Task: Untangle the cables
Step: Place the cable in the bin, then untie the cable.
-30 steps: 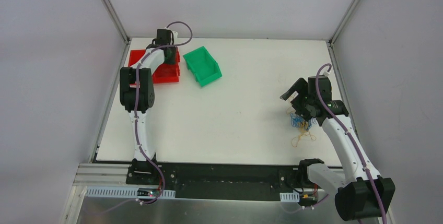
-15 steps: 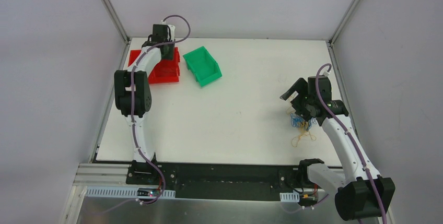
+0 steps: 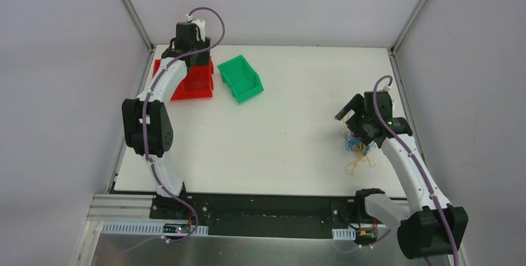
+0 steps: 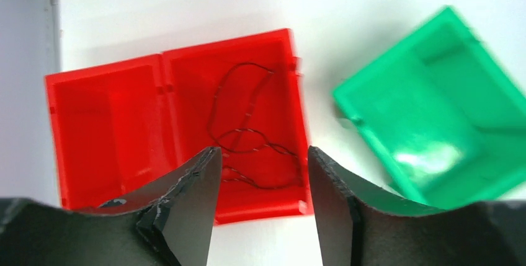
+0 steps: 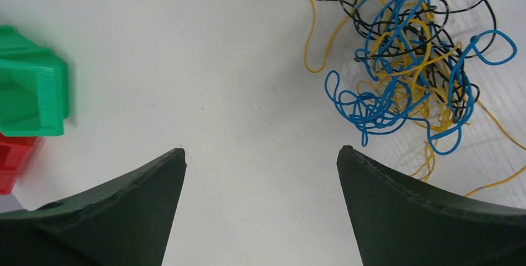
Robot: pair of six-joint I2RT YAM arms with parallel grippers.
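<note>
A tangled clump of thin blue, yellow and black cables lies on the white table at the right, with loose yellow strands just in front of it. In the right wrist view the clump is ahead and to the right of the fingers. My right gripper is open and empty, above the table just left of the clump. A thin dark cable lies loose in the red bin. My left gripper is open and empty above that bin.
The red bin sits at the far left of the table, with a green bin to its right, turned at an angle and holding nothing that I can see. The green bin's corner shows in the right wrist view. Metal frame posts stand at the back corners.
The left arm's elbow has swung left and toward the near edge, and its wrist has moved back over the red bin. The right arm has barely shifted.
</note>
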